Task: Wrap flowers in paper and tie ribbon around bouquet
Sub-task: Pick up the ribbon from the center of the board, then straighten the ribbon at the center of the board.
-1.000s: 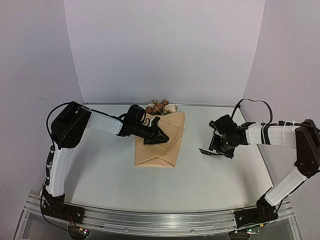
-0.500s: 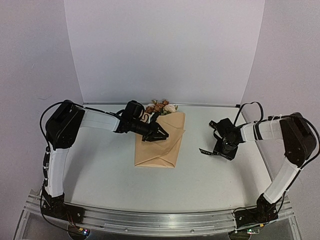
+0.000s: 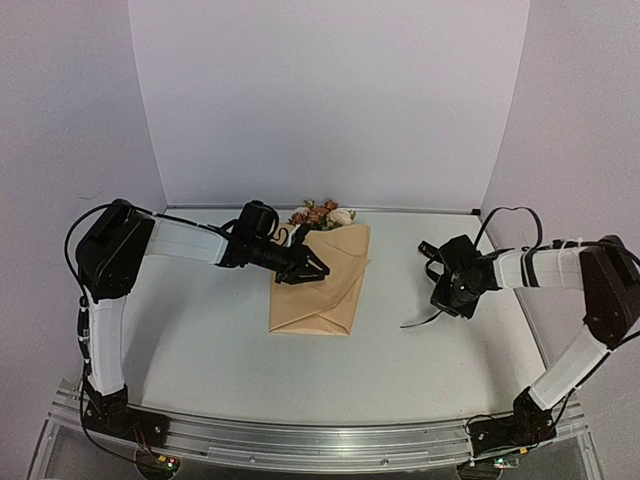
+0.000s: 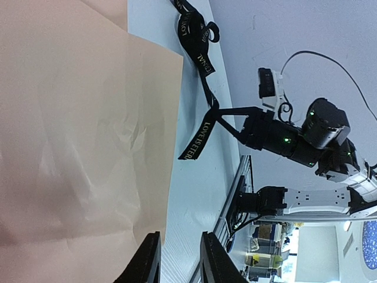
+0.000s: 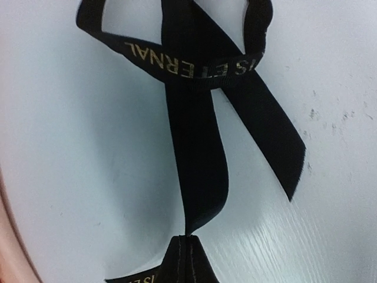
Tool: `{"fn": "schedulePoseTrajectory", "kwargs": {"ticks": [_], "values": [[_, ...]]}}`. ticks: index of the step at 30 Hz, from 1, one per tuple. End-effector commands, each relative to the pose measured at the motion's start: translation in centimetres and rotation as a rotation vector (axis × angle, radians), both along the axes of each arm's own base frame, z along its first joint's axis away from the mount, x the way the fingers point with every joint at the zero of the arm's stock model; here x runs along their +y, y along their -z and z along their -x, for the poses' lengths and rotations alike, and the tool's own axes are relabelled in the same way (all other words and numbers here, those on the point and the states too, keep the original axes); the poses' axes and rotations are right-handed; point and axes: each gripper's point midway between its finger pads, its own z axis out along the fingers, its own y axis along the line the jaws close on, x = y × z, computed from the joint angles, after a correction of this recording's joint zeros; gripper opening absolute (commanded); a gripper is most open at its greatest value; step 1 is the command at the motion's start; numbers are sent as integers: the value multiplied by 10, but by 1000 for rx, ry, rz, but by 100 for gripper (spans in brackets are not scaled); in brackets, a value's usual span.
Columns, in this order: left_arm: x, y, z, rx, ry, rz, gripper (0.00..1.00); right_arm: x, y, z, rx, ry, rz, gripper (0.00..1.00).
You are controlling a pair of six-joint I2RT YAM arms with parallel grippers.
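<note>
The paper lies folded into a tan cone mid-table, and the flowers poke out of its far end as a bouquet with no ribbon round it. My left gripper hovers over the cone's upper left part. In the left wrist view its fingers stand a little apart, open, above the paper edge with nothing between them. My right gripper is shut on the black ribbon to the right of the cone. The right wrist view shows the ribbon rising pinched from the closed tips.
The white table is boxed in by a white back wall and pale side walls. An aluminium rail runs along the near edge by both arm bases. The ribbon's loose loops lie on the table to the right of the paper.
My right gripper has closed on the ribbon and pulled it up, so a tail now trails to the left. My left gripper has drawn back slightly leftward and its jaws have parted a little.
</note>
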Motion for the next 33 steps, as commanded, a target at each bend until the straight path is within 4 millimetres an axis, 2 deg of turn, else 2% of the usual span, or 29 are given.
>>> {"fn": "schedulePoseTrajectory", "kwargs": {"ticks": [1, 5, 8, 11, 13, 17, 23, 26, 33], "values": [[5, -50, 17, -100, 4, 97, 26, 24, -51, 13, -141, -31, -118, 0], [8, -54, 40, -184, 28, 84, 30, 64, -86, 26, -227, -100, -209, 0], [8, -69, 63, -280, 66, 89, 36, 101, -106, 37, -259, -136, -285, 0], [7, -81, 85, -383, 106, 74, 42, 144, -121, 42, -260, -167, -368, 0], [8, -82, 94, -439, 127, 46, 44, 170, -131, 43, -257, -183, -418, 0], [8, -78, 111, -516, 179, -13, 49, 208, -142, 45, -246, -185, -478, 0], [12, -64, 116, -551, 160, -98, 51, 247, -138, 46, -179, -136, -601, 0], [17, -66, 118, -578, 143, -111, 54, 252, -138, 47, -178, -118, -630, 0], [20, -49, 123, -567, 167, -125, 58, 278, -149, 53, -146, -168, -768, 0]]}}
